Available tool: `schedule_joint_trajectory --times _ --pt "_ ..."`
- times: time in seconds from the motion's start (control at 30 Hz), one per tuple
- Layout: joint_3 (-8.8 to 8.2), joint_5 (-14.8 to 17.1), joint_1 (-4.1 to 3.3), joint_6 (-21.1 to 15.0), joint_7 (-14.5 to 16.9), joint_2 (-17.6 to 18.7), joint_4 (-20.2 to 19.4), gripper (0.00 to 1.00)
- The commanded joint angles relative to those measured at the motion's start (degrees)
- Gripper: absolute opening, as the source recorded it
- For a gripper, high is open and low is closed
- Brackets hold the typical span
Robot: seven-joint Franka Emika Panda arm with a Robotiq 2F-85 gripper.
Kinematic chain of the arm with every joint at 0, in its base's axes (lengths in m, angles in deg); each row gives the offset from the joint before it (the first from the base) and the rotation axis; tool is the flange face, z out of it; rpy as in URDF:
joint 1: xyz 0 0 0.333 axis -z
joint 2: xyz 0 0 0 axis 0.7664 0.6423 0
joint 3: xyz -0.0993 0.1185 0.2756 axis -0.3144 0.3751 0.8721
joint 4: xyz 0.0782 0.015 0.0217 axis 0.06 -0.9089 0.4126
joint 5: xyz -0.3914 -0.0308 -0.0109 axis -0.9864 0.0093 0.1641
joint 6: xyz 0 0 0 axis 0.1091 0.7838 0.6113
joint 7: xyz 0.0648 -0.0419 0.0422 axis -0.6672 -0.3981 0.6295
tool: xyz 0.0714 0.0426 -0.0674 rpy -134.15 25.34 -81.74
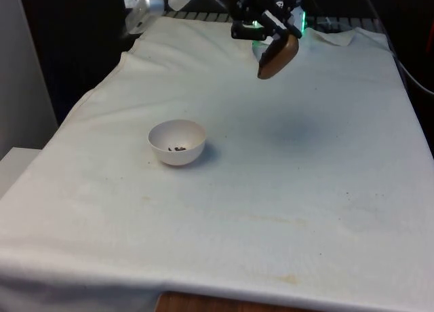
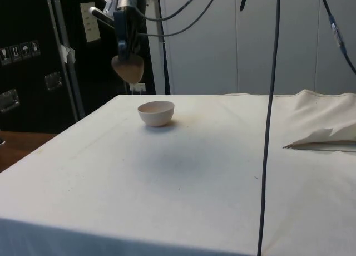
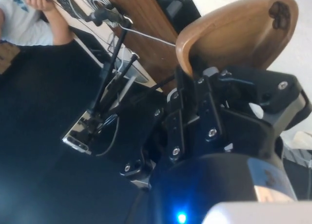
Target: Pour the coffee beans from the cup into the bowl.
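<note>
Brown and wooden-looking, the cup (image 1: pixel 279 56) hangs in the air over the middle of the table (image 1: pixel 305 190), tipped well over on its side. The gripper (image 1: pixel 268 35) is clamped on its rim, one finger (image 3: pixel 183 95) inside the wall and the other outside, as the wrist view shows. In that same view a few dark coffee beans (image 3: pixel 280 13) cling to the inner wall near the cup's bottom.

The white bowl (image 1: pixel 177 141) sits on the cloth, towards the front view's left, well apart from the cup. A small cluster of dark beans (image 1: pixel 179 148) lies at its bottom. In the side view the cup (image 2: pixel 128 67) hangs above and to the left of the bowl (image 2: pixel 156 112), not over it.

Nothing stands on the cloth between cup and bowl (only faint yellowish stains mark it near the front edge). A black cable (image 2: pixel 271 117) hangs across the side view, in front of the table. The cloth bunches into a raised fold (image 2: pixel 325 134) at that view's right edge. In the wrist view, a person's arm (image 3: pixel 53 19) in a white sleeve shows beyond a stand with cables.
</note>
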Motion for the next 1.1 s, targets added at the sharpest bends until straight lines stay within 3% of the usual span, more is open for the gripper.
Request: schedule_joint_trajectory --times 0.0,0.23,0.27,0.3,0.43,0.57,0.83,0.87,0.9,1.07 --pt "0.00 -1.0 -0.69 -1.1 -1.1 -0.4 -0.3 0.00" --pt "2.06 -4.2 -0.63 -2.9 -3.0 -0.8 -0.2 0.00" --pt "2.35 -3.7 0.00 -1.9 -2.4 -0.6 0.0 0.00" --pt "2.29 -4.6 -0.57 -3.2 -3.1 -0.8 -0.3 0.00" --pt "3.38 -6.1 -0.46 -4.1 -3.1 -0.6 -0.4 0.00" --pt "4.18 -6.6 0.06 -3.8 -2.6 -0.2 -0.3 0.00" --pt "5.33 -7.7 -0.63 -6.5 -1.4 0.2 -1.5 0.00" --pt "5.73 -7.6 0.06 -5.3 -1.3 0.6 -0.9 0.00" --pt "5.61 -8.0 -0.69 -7.0 -1.4 0.1 -1.7 0.00" --pt "7.39 -9.9 -0.57 -9.7 -1.3 -0.4 -3.0 0.00"
